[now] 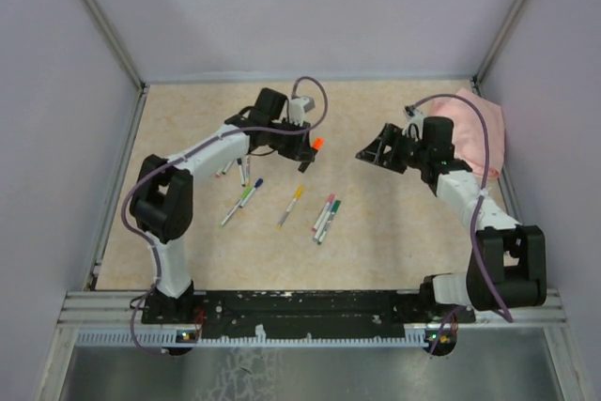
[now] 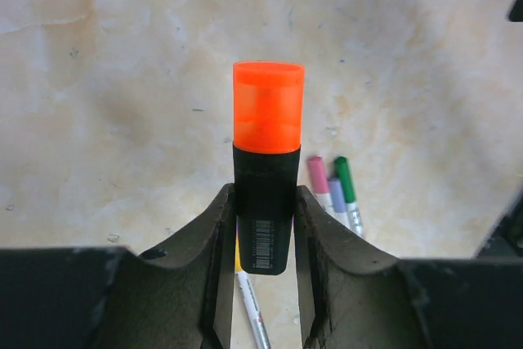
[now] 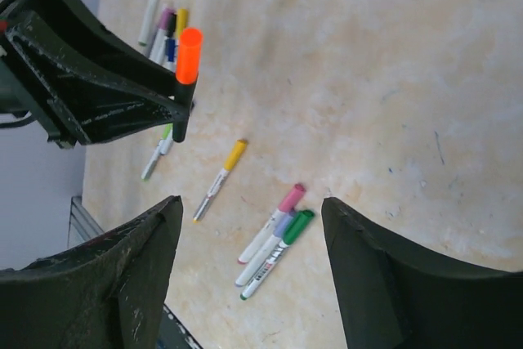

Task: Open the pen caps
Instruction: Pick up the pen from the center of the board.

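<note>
The left gripper [image 2: 264,202] fills the bottom of its own wrist view. Its two fingers press against the sides of a black marker [image 2: 263,230], pinching it low on the barrel. That leaves the orange cap [image 2: 268,108] standing clear above the fingertips with nothing around it. The hold seems meant to offer the cap to the other arm while this one anchors the body. The cap sits fully on the barrel, not yet pulled.

Facing it, the right gripper [image 3: 249,218] has its jaws spread with nothing between them. From its wrist view the orange cap lies up and to the left, well apart from its fingertips. In the overhead view both grippers hang over the far half of the tabletop [image 1: 394,260], and the marker is raised off the surface. A pull could therefore probably run sideways between the arms without dragging on anything.

Below, the other pens lie flat near the middle of the tabletop, all capped. A yellow cap [image 3: 236,153] is on a lone pen. A pink cap [image 2: 317,173], purple cap [image 2: 336,190] and green cap [image 2: 343,177] sit side by side on three pens lying together. More capped pens [image 1: 246,196] lie towards the left edge, beside the left arm. A pink cloth [image 1: 484,129] rests in the far right corner, clear of the work.
</note>
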Controlling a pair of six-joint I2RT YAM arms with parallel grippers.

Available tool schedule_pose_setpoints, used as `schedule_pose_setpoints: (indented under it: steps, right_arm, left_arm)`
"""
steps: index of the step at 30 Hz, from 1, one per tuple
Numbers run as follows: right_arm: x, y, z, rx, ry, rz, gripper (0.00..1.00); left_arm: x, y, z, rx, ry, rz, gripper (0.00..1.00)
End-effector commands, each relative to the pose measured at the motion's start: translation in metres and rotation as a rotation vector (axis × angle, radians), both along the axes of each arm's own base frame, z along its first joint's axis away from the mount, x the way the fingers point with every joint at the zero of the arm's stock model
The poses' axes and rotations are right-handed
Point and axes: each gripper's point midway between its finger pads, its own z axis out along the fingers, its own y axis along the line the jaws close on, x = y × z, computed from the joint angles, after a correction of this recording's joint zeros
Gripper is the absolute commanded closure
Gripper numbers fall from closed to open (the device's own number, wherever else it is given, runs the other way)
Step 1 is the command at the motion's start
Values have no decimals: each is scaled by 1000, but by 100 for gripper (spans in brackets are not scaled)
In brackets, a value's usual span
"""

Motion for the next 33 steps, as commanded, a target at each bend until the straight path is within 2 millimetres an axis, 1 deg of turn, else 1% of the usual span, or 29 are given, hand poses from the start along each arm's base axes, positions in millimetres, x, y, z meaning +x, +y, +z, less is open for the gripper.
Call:
schedule_pose_setpoints:
  steps: [1, 4, 6, 9, 11, 12, 13, 14, 15, 17, 18, 22, 24, 28, 30, 33]
  right_arm:
    - [22, 22, 68, 84, -246, 130, 31]
    - [24, 41, 90, 119, -327, 198, 31]
    - [28, 51, 109, 131, -404, 227, 31]
    - [29, 61, 137, 160, -543, 268, 31]
    - [29, 63, 149, 188, -616, 268, 31]
    - [31, 63, 150, 200, -620, 259, 31]
    - [37, 62, 150, 208, -592, 228, 31]
    - [46, 60, 144, 209, -529, 186, 31]
    - [52, 60, 142, 213, -474, 166, 31]
    - [55, 68, 142, 250, -399, 165, 31]
    - [59, 70, 142, 254, -363, 132, 32]
    - [63, 88, 127, 230, -214, 57, 32]
    - [62, 101, 121, 204, -168, 63, 32]
    - [60, 125, 118, 186, -122, 77, 33]
    - [61, 131, 114, 164, -97, 70, 35]
    - [64, 131, 106, 138, -63, 58, 37]
  left_arm:
    - [-16, -5, 53, -322, 103, -93, 87]
    - [-26, 1, 80, -474, 145, -149, 87]
    - [-31, 4, 96, -569, 168, -190, 87]
    - [-43, 13, 112, -686, 231, -253, 87]
    - [-46, 20, 114, -733, 264, -255, 87]
    - [-45, 23, 115, -747, 265, -244, 87]
    - [-44, 26, 115, -752, 260, -230, 88]
    - [-39, 28, 113, -744, 250, -199, 88]
    - [-34, 30, 111, -720, 215, -170, 88]
    - [-24, 32, 105, -637, 129, -117, 89]
    - [-21, 33, 103, -597, 85, -99, 89]
    - [-8, 37, 98, -469, -49, -26, 89]
    - [-5, 36, 96, -423, -80, -4, 89]
    - [-3, 30, 94, -356, -126, 14, 89]
    - [-3, 26, 95, -340, -141, 17, 89]
    - [-2, 24, 97, -330, -152, 26, 89]
